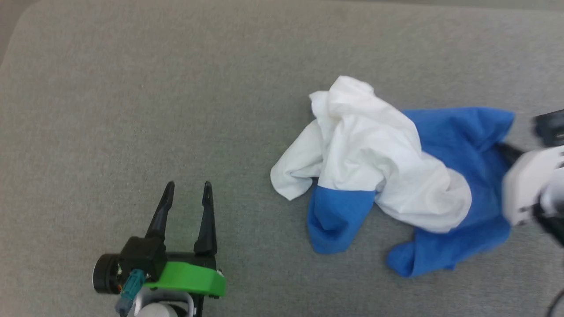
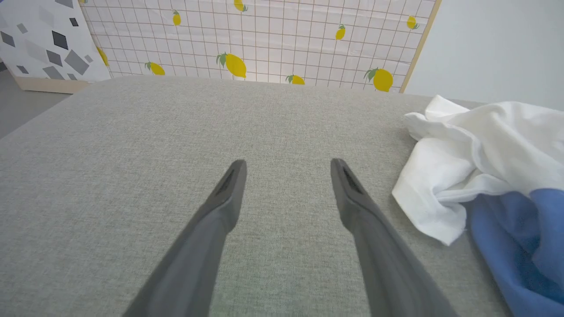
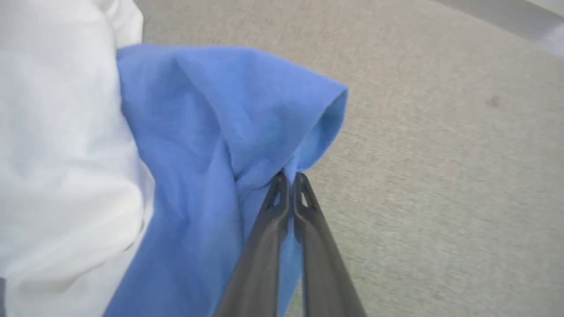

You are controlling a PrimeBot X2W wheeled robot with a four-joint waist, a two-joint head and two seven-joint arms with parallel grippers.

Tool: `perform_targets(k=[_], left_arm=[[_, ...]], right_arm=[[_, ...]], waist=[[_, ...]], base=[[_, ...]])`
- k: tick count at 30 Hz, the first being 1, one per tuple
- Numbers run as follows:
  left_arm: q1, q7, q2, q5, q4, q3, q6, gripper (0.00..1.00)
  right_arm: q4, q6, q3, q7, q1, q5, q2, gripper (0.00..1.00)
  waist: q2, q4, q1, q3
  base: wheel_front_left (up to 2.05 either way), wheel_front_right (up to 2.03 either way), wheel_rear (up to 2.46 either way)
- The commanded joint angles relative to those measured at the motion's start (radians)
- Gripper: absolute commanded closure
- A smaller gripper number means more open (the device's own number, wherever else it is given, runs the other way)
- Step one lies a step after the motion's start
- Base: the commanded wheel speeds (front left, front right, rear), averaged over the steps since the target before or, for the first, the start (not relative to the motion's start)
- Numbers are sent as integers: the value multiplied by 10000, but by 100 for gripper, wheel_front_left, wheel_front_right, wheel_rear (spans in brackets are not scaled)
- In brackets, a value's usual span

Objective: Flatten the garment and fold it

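The garment (image 1: 374, 149) lies crumpled on the grey surface, its white body heaped over bright blue sleeves. My right gripper (image 1: 504, 149) reaches in from the right edge. In the right wrist view its fingers are pressed together, so the right gripper (image 3: 290, 175) is shut on a fold of blue cloth of the garment (image 3: 211, 114) near a sleeve opening. Well left of the cloth my left gripper (image 1: 188, 185) stands open above bare surface, holding nothing. The left gripper (image 2: 287, 163) has the garment (image 2: 476, 145) off to its right, apart from it.
The grey fabric-covered table (image 1: 132, 88) stretches wide to the left of and beyond the garment. Past its far edge stand a lemon-patterned grid panel (image 2: 264, 39) and a white panel with grey shapes (image 2: 44, 39).
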Motion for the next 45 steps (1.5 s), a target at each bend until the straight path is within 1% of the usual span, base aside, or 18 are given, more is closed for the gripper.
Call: perform_targets(k=[1,4,7,10,12,14,16,17,18,19,23,26,29,34,37,39,42,45], left_arm=[[159,-78,-19,138,6,67,-53,0],[335,-78,-42,147,-27,120,-89,0],[433,-78,-70,162,-85,124,-122,0],[524,-78,-102,196,-87,72,-142,0],[563,-78,-111,216,-47,38,-152,0],[582,-78,-97,244,13,11,-168,0],[566,-78,-74,275,71,-26,-193,0],[552,-78,-72,275,91,-30,-197,0],[533,-78,-73,266,112,-23,-193,0],[519,-78,-74,257,137,-14,-185,0],[502,-78,-21,220,243,7,-196,0],[529,-78,1,164,281,53,-185,0],[647,-78,-7,93,335,41,-196,0],[798,-78,-56,9,343,-30,-194,0],[802,-78,-73,-15,334,-72,-215,0],[755,-78,-81,-25,323,-97,-236,0],[637,-78,-93,-10,312,-140,-259,0],[450,-78,-120,28,364,-232,-293,0]], right_arm=[[-111,-17,-371,-107,56,-126,-267,100],[-263,-17,-1161,-148,185,-479,-957,100],[-245,-17,-1851,-242,438,-898,-1689,100],[81,-17,-2566,-483,886,-1801,-2602,100],[492,-17,-2975,-629,1246,-2425,-2986,100],[972,-17,-3293,-724,1546,-2748,-2953,100],[1423,-17,-3420,-792,1781,-2856,-2633,100],[1584,-17,-3454,-840,1825,-2830,-2404,86],[1746,-17,-3490,-908,1840,-2820,-2135,8],[1878,-17,-3485,-968,1838,-2869,-1900,0],[1931,-17,-3286,-1217,1537,-2756,-1131,0],[1524,-17,-2988,-1060,1242,-2200,-709,0],[649,-17,-2554,-438,1083,-1352,-440,0],[-1270,-17,-2009,717,1133,-200,-282,0],[-2356,-17,-1649,1127,1175,176,-98,0],[-2799,-17,-1352,1286,1129,312,18,0],[-2960,-17,-835,1495,936,488,252,0],[-2659,-17,-162,1654,635,526,348,0]], waist=[[0,-530,-2,-834],[0,-541,-2,-1095],[0,-444,-2,-1125],[0,-229,-2,-993],[0,-78,-2,-888],[0,44,-2,-802],[0,136,-2,-766],[0,155,-2,-757],[0,161,-2,-754],[0,155,-2,-768],[0,-2,-2,-1017],[0,-200,-2,-1296],[0,-392,-2,-1627],[0,-489,-2,-1913],[0,-397,-2,-1879],[0,-258,-2,-1741],[0,3,-2,-1449],[0,360,-2,-1093]], base=[[0,0,0],[0,0,0],[0,0,0],[0,0,0],[0,0,0],[0,0,0],[0,0,0],[0,0,0],[0,0,0],[0,0,0],[0,0,0],[0,0,0],[0,0,0],[0,0,0],[0,0,0],[0,0,0],[0,0,0],[0,0,0]])
